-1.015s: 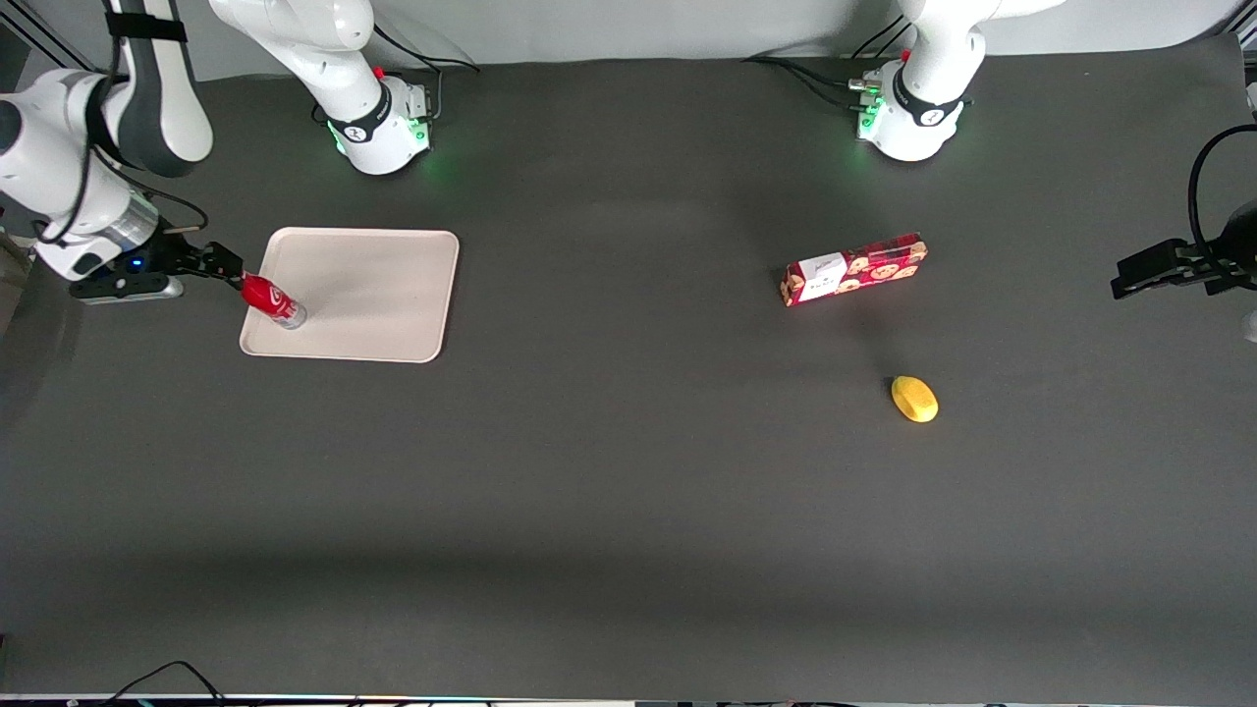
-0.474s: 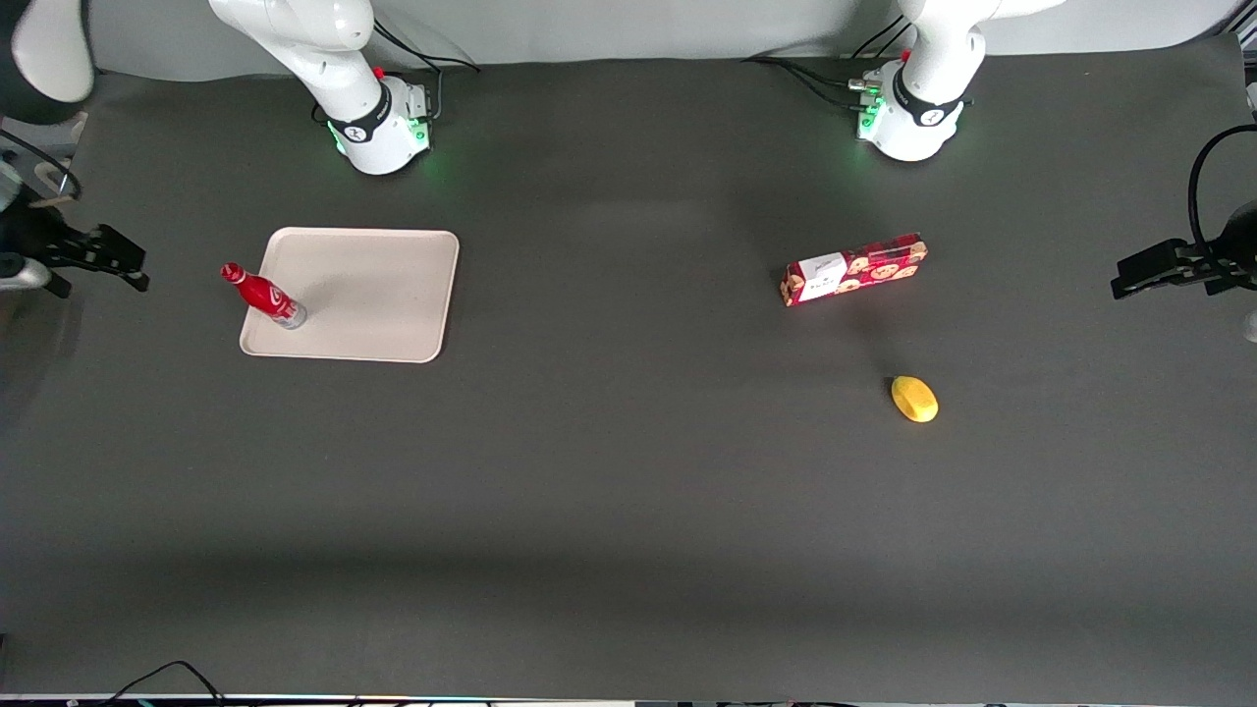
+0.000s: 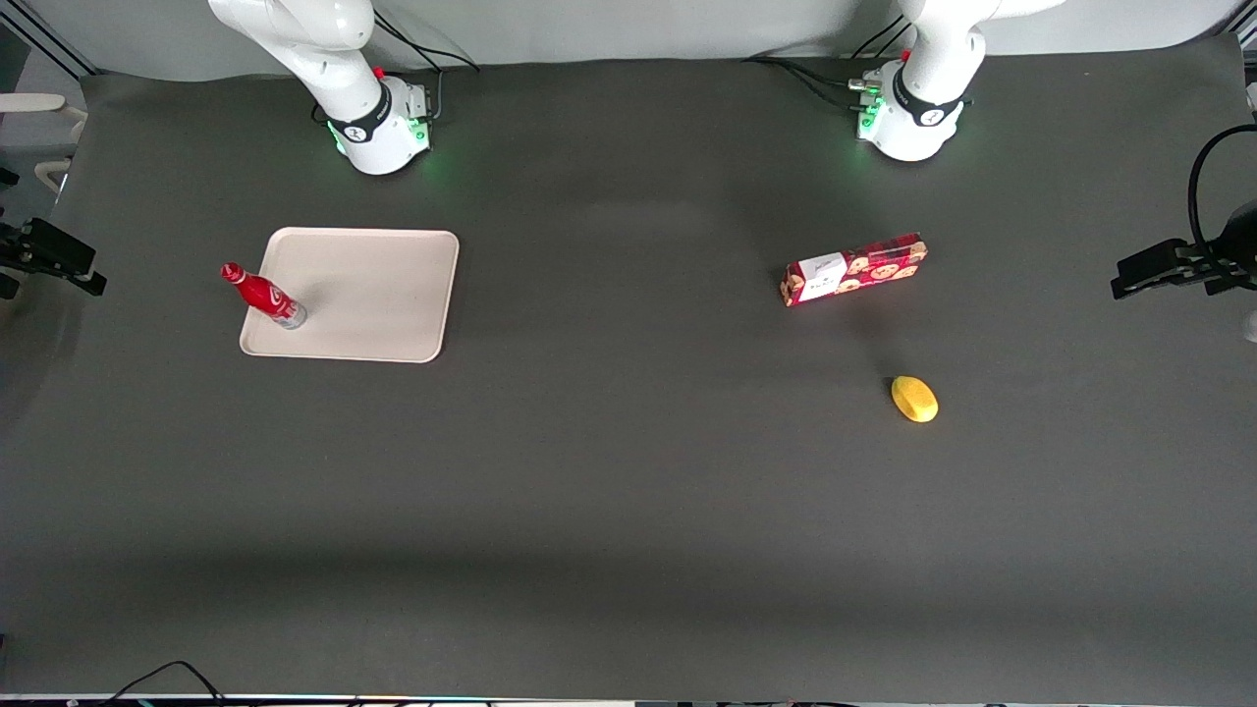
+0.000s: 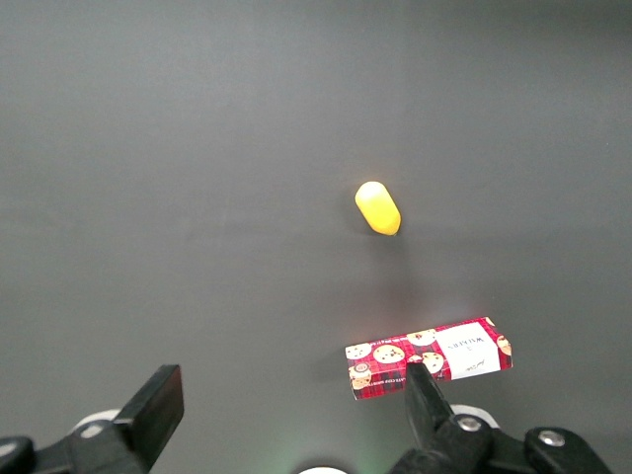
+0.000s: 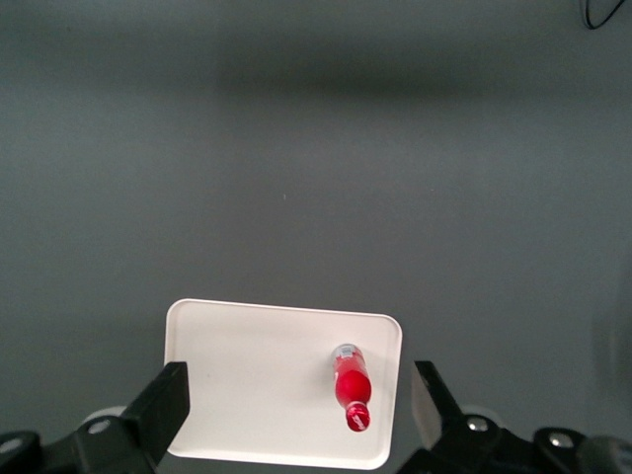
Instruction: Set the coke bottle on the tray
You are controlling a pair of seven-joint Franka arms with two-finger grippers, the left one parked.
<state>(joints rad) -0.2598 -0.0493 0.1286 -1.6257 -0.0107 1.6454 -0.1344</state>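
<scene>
The coke bottle point(image 3: 262, 297), slim and red with a red cap and silvery base, stands upright on the beige tray point(image 3: 373, 295), at the tray's edge toward the working arm's end of the table. In the right wrist view the bottle point(image 5: 351, 385) stands on the tray point(image 5: 247, 385) well below the camera. My gripper point(image 3: 59, 257) is open and empty, high up at the working arm's edge of the front view, well away from the bottle. Its two black fingers point(image 5: 158, 410) stand wide apart.
A red cookie box point(image 3: 852, 269) lies toward the parked arm's end of the table. A yellow lemon-like object point(image 3: 914, 399) lies nearer the front camera than the box. Both show in the left wrist view: box point(image 4: 429, 357), yellow object point(image 4: 378, 208).
My gripper let go of the bottle's neck, then drew away from it toward the working arm's end and rose. The bottle stays standing on the tray.
</scene>
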